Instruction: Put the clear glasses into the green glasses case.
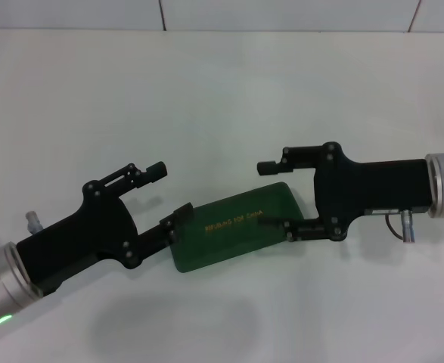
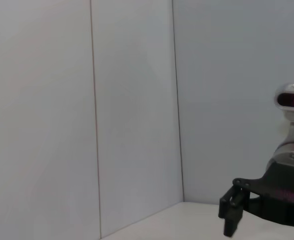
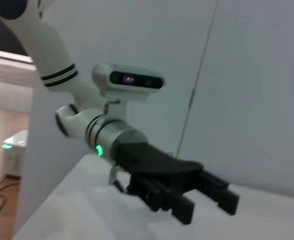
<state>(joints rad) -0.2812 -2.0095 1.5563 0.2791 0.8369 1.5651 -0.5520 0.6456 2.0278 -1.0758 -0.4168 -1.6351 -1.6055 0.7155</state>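
Fingers [image 1: 170, 198] [image 1: 276, 195] of two grippers flank one green glasses case [image 1: 235, 225].

Closed green glasses case [image 1: 233, 227] hides its inside; gold lettering partly readable

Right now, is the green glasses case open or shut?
Shut: the green glasses case lies flat, its lid with gold lettering facing up, and no lining shows.

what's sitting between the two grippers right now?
In the head view, the closed green case lies on the table between the left gripper and right gripper, both open. No glasses visible.
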